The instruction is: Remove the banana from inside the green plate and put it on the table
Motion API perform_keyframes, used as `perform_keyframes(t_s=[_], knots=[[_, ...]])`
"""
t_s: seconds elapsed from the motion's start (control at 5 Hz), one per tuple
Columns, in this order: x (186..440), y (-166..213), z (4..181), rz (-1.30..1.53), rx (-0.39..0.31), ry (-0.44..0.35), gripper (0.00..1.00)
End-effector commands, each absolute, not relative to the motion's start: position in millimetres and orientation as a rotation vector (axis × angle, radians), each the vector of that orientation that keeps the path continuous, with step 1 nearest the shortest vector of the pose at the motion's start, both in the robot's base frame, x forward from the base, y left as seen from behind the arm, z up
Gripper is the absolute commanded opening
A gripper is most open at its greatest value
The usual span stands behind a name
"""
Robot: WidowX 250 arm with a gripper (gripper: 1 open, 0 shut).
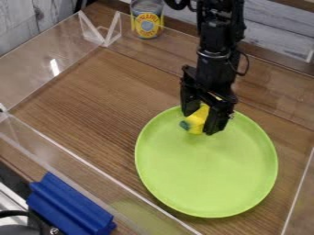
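Nearest my camera, at the bottom left, I see a bright blue plastic block (68,209) lying just outside the clear acrylic wall (50,151) that fences the brown wood-grain worktop (105,101).

Behind that wall, on the right half of the worktop, lies the large, round, lime-green plastic plate (215,174) with its shallow rim. It sits flat, and most of its surface is bare.

On the far part of the plate, close to its rim, rests the small, stubby yellow toy banana (196,122), with a green tip on its left end. It is inside the plate, not on the wood.

My black tool (204,122) hangs straight down over the banana from the dark arm (218,37) above. Its two fingers stand spread apart, one on either side of the banana, released and not clamping it. I cannot tell whether either finger touches the fruit or the plate.

Farthest away, by the back wall, stands a small can with a yellow label (147,23), and left of it a clear folded acrylic stand (101,30).
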State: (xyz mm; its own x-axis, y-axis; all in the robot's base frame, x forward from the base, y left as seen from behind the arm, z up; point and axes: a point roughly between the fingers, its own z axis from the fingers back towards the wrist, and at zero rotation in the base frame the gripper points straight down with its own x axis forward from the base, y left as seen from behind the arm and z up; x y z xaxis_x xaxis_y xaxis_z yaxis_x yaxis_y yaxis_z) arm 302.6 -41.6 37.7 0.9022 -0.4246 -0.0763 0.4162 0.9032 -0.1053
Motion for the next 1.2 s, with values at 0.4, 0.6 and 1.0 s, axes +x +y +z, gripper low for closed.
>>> perform_keyframes(t_s=[0.4, 0.6, 1.0], knots=[[318.9, -46.6, 43.5, -0.519, -0.073, 0.027, 1.0], [320.0, -47.2, 41.9, -0.526, -0.073, 0.024, 1.0], [318.3, -48.3, 47.1, -0.529, -0.07, 0.027, 0.0]])
